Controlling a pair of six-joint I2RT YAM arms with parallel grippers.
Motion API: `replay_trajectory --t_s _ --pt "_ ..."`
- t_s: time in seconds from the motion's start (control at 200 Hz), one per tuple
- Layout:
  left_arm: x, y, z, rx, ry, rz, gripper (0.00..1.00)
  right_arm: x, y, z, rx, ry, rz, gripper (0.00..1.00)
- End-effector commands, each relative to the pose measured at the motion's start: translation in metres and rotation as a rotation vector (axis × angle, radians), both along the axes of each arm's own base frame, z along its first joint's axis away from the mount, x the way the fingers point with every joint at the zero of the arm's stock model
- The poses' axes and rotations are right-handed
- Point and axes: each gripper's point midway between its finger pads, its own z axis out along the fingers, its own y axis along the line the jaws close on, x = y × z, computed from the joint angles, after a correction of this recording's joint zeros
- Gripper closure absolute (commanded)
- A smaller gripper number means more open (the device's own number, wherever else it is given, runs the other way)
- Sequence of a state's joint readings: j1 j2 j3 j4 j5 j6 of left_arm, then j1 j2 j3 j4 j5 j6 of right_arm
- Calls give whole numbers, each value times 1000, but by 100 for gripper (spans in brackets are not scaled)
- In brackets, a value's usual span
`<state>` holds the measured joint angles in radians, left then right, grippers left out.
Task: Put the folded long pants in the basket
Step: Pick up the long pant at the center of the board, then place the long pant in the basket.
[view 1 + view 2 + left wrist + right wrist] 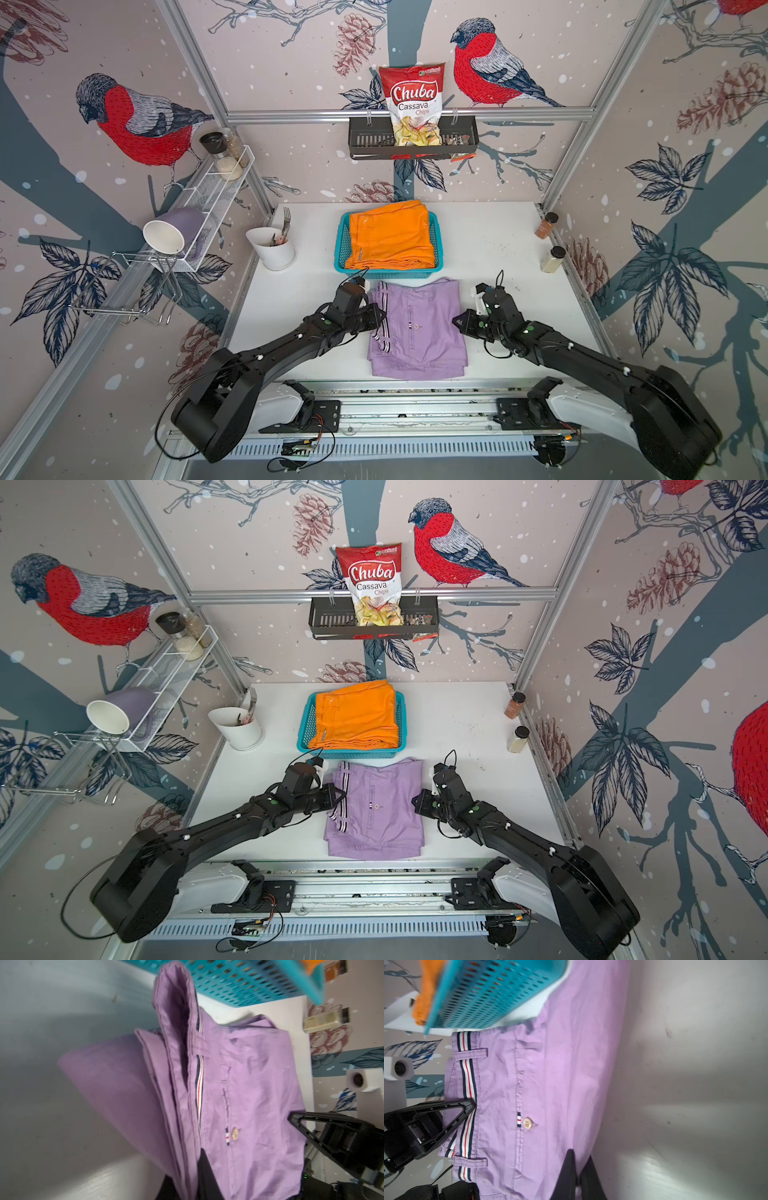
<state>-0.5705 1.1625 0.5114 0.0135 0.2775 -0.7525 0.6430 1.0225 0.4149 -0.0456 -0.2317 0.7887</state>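
Shut on the pants (419,332), left pincer (379,323) at 9 o'clock, right pincer (456,322) at 3; lift both level; clear the basket (343,232) rim at 12.

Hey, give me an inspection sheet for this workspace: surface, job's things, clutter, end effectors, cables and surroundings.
Surface: white table, faint scuffs.
Job's things: orange pants in the basket; lilac pants on the table just before it.
Clutter: cutlery cup left of basket; two spice jars at right edge.
End effectors: left end effector shut on lilac pants' striped edge; right end effector shut on the opposite edge.
Cables: thin loops at both wrists.
Surroundings: chips bag in black rack, back wall; wire shelf with jars and mug, left wall.
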Motion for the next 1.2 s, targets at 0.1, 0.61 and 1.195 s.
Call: replay_trajectory --t_s 0.1,0.61,1.195 --pt "0 15 64 -23 -112 60 100 2 4 61 1 -125 -36 100" --pt "85 25 196 -131 -240 97 100 99 35 210 15 -345 -121 100" --pt "242 81 104 -112 3 177 100 270 57 127 -91 -221 -151 100"
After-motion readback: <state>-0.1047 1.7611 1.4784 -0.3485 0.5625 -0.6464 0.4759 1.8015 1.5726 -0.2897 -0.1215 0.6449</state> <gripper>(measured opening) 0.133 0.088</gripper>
